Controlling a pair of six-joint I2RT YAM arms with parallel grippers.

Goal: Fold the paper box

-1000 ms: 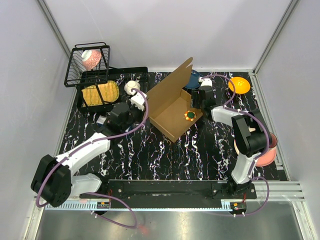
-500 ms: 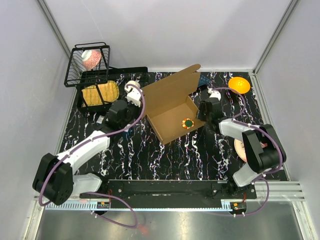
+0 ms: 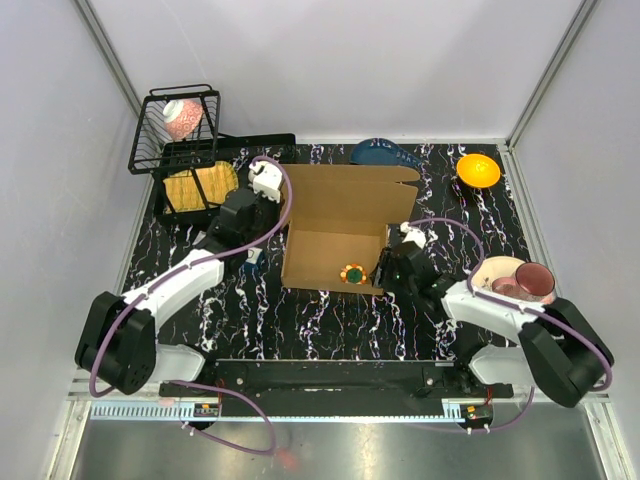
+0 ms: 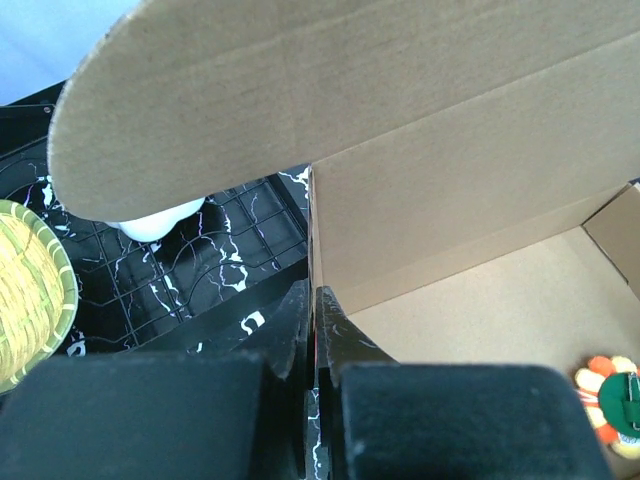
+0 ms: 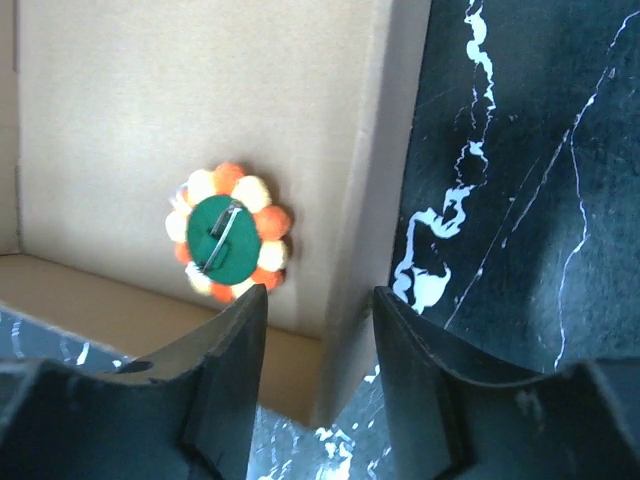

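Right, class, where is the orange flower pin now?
Top view: the pin lies inside the box, near its front right corner, just left of the right jaws.

Near strip: the table is bare between the paper box and the arm bases.
Box left: the left gripper is clamped on the left wall, and its arm slants across the near-left table.
Box right: the right gripper straddles the right wall at the near corner, jaws apart.
Box inside: open from above, with a flower brooch in the near-right corner.
Behind box: the lid is opened toward the back, and a blue dish lies just behind it.
Back left: a wire basket and a woven plate crowd the corner.
Right side: bare table lies between the box and an orange bowl; a pink bowl sits by the right arm.
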